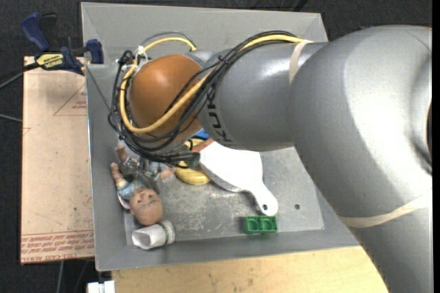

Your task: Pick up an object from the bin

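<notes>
White tube (152, 236) and green block (260, 223) lie nearest me. Behind them a small doll (146, 205) lies at the bin's (206, 219) left side. The gripper (142, 165) is over its body, spread or pressed I cannot tell. Doll looks light, with a hard head; I'd take the torso.

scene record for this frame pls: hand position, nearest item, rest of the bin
hand: low at the bin's left side, under the arm's orange cover
nearest: baby doll, lying just below the hand in the view, head toward the near wall
also close: yellow toy, partly under the arm
others: white paddle; green block; white tube
container: grey metal bin
</notes>
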Tool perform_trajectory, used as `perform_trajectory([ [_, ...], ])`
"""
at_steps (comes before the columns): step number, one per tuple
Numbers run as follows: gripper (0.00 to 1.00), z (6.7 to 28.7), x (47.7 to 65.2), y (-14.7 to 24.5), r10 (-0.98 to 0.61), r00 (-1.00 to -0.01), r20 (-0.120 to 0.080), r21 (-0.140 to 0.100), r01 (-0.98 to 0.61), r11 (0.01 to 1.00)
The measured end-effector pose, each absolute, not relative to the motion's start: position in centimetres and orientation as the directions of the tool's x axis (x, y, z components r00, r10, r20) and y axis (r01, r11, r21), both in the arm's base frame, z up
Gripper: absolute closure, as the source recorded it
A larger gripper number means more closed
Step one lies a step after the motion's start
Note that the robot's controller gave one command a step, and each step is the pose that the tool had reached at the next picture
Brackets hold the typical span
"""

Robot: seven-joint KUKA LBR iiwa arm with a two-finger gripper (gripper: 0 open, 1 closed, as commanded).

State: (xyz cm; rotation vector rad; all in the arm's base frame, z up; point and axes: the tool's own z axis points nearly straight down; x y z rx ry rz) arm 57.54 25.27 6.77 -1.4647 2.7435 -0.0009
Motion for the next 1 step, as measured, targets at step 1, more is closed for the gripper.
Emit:
perform_trajectory([
  [1, 1.00, 7.99, 57.34, 25.23, -0.829, -0.558, -0.023, -0.012, -0.829, 0.558],
])
